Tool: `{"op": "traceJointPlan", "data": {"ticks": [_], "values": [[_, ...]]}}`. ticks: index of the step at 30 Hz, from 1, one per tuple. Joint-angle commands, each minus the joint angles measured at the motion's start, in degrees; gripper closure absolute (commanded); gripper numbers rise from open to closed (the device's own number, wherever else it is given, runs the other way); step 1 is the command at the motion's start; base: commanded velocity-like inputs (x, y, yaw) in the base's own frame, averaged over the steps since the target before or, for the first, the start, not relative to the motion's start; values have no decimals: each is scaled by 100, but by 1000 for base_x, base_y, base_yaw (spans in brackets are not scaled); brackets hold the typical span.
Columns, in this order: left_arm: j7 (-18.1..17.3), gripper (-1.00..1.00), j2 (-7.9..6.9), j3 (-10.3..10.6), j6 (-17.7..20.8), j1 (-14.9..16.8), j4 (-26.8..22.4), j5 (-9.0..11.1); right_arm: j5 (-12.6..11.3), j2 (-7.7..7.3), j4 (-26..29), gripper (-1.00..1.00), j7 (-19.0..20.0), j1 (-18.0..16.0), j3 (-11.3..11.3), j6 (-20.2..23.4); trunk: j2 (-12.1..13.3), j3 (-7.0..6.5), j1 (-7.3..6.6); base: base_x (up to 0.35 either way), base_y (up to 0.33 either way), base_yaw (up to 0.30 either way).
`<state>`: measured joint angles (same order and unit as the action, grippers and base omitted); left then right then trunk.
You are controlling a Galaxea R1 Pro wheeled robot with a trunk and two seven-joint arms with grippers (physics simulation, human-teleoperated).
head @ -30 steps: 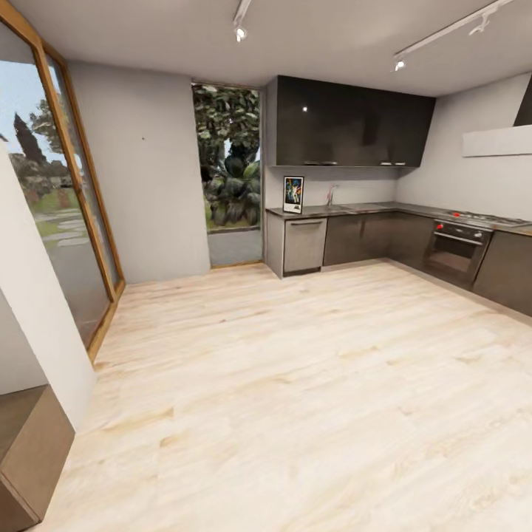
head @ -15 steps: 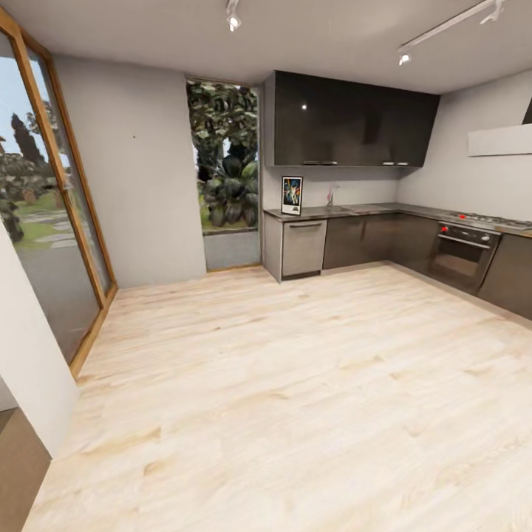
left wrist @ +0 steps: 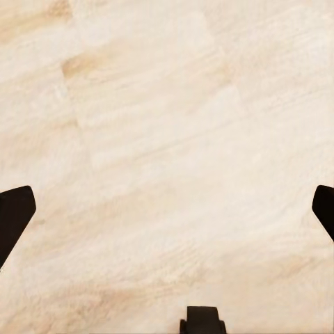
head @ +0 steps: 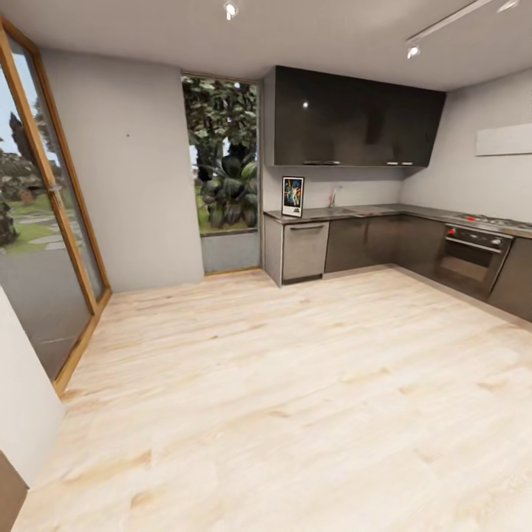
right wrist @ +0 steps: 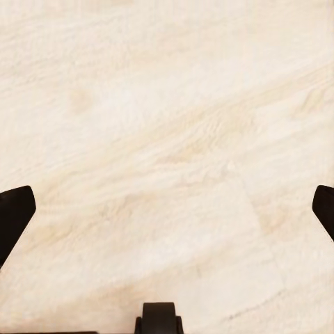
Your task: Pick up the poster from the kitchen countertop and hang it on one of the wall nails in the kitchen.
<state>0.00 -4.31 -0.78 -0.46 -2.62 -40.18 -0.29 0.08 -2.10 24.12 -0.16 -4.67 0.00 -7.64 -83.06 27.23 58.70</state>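
Observation:
The poster (head: 292, 196) stands upright at the left end of the grey kitchen countertop (head: 384, 210), far across the room, clear of the pale wall under the dark upper cabinets. A tiny dark wall nail (head: 127, 135) sticks out of the grey wall between the glass door and the window. In the left wrist view my left gripper (left wrist: 167, 212) is open above bare wood floor, its dark fingertips (left wrist: 14, 216) wide apart. My right gripper (right wrist: 167, 212) is likewise open over the floor, with nothing between its fingers.
Pale wood floor (head: 295, 384) stretches between me and the kitchen. A silver dishwasher (head: 304, 250) and an oven (head: 470, 255) sit under the worktop. A wood-framed glass door (head: 52, 229) runs along the left, and a white partition corner (head: 22, 399) stands close at the lower left.
The whole head view has shifted: the camera has moved forward and turned slightly, so the white partition and brown unit at the left slide partly out of the picture. The poster has not moved.

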Motion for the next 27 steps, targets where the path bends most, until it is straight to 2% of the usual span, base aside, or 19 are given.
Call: {"op": "traceJointPlan", "data": {"ticks": [1,11,27], "values": [[0,-100,1,-4,-3,-2,-7,-2,1,0,-4,-100,-2,-2,0,-18,-2,5,3,254,0,0],[13,-100,1,-6,2,-2,-7,-2,1,-1,-4,-100,-2,0,0,-18,-2,5,3,86,0,-128],[18,-100,1,-10,2,-2,-7,3,9,0,-4,-100,-2,-3,16,-18,-2,5,3,317,0,-12]]}}
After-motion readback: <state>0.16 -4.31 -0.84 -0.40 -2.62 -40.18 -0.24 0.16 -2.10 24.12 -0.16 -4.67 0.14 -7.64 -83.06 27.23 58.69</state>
